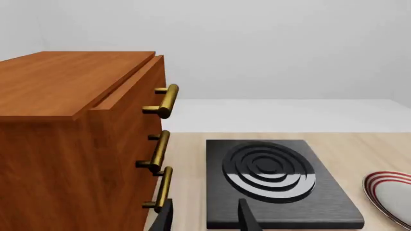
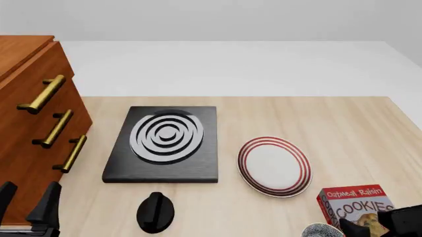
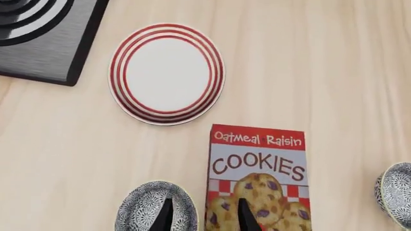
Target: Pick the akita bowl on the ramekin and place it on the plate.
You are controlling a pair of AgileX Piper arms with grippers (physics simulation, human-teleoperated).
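Note:
The plate (image 2: 274, 165) (image 3: 167, 73), white with red rings, lies on the wooden table right of the black slab; its edge also shows in the left wrist view (image 1: 391, 195). A speckled grey-and-white bowl (image 3: 154, 209) (image 2: 323, 230) sits near the table's front, left of the cookie box. The rim of a second speckled bowl (image 3: 395, 192) shows on the box's other side. No ramekin is visible, so I cannot tell which is the akita bowl. My right gripper (image 3: 204, 216) (image 2: 382, 222) hangs open above the first bowl's edge and the box. My left gripper (image 1: 205, 219) (image 2: 26, 205) is open and empty at the front left.
An Oatmeal Raisin cookie box (image 3: 257, 178) (image 2: 353, 205) lies flat between the two bowls. A black slab with silver rings (image 2: 165, 143) (image 1: 276, 183) and a black knob (image 2: 155, 212) sit mid-table. A wooden drawer cabinet with brass handles (image 2: 26, 123) (image 1: 64, 134) stands at the left.

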